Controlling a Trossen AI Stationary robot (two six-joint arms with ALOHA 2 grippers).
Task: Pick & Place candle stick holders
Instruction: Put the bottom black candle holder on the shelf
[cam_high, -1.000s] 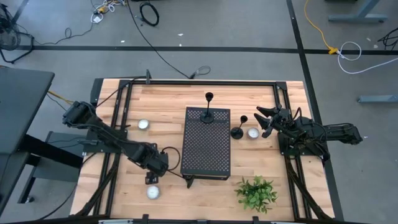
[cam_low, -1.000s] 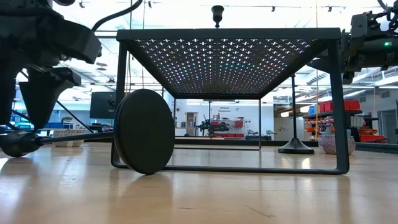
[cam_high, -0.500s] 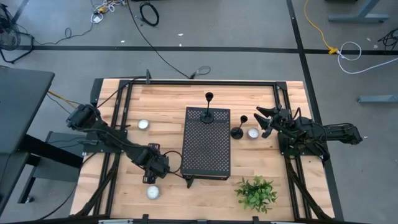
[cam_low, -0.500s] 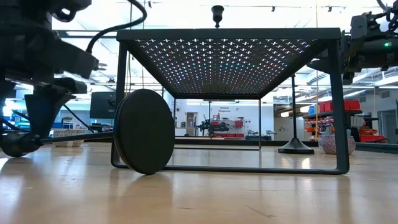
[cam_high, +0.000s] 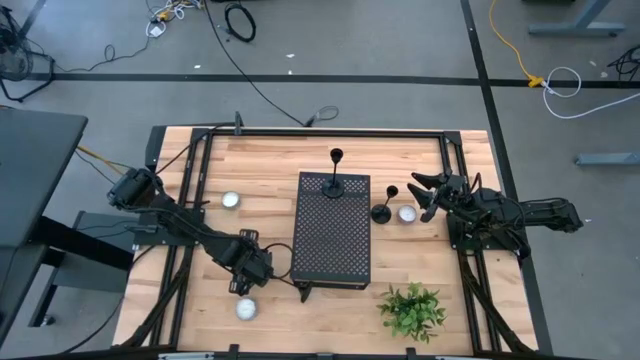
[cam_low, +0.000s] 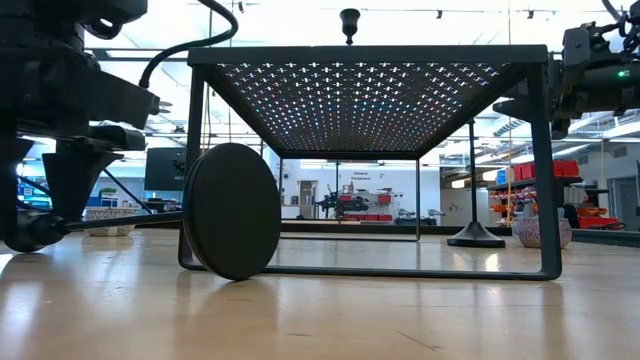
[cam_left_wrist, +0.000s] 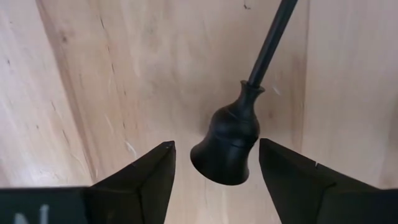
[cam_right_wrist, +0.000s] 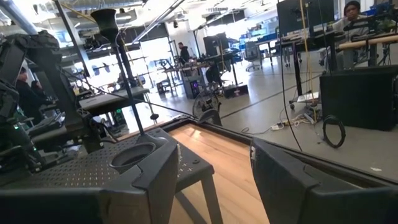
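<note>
**Left jaws astride the fallen holder's cup**

The left gripper stood with its jaws parted, one on each side of the small top cup of a fallen candle stick holder, neither jaw visibly touching it. That holder lay on its side on the wooden bench, its stem running from the cup toward the perforated black box; in the low view its round base stood on edge against the box's near left leg. The left gripper sat low near the box's front left corner, with a white tealight just beside it.

A second holder stood upright on top of the box near its far edge. A third holder stood upright on the bench just right of the box, with another tealight beside it. The right gripper waited nearby above the bench, jaws released and holding nothing. A third tealight lay far left, and a small green plant at the near edge.
</note>
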